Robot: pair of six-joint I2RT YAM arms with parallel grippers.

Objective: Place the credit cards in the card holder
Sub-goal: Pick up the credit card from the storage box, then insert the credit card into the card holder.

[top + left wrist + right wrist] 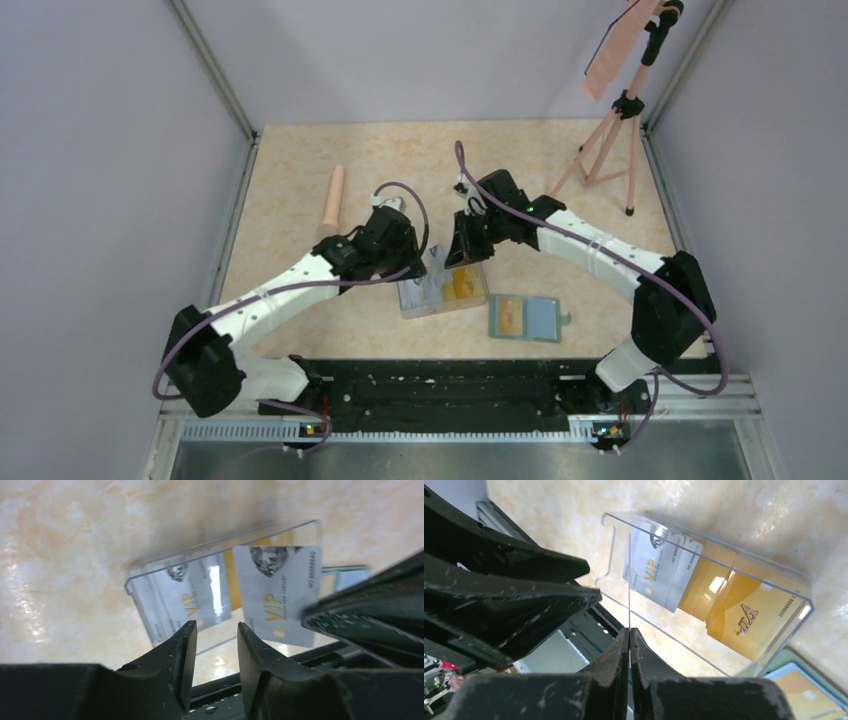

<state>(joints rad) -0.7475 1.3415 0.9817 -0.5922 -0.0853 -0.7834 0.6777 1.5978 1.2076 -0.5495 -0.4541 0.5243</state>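
Beige marbled tabletop (300, 170); grey walls (100, 150). Clear box (614, 555), centre: gold cards (744, 620), white VIP card (659, 575). Open green card holder (545, 320) at its 4 o'clock: one gold card (509, 316). Left gripper (216, 630) spread; right gripper (629, 632) pinches second VIP card (280, 595).

Scene being lit evenly, brightly from above. Glare being thrown off table (30, 605) and clear box (719, 585) in wrist views. Near fingers (175, 660) being rendered dark, slightly blurred. Overhead view being kept soft.
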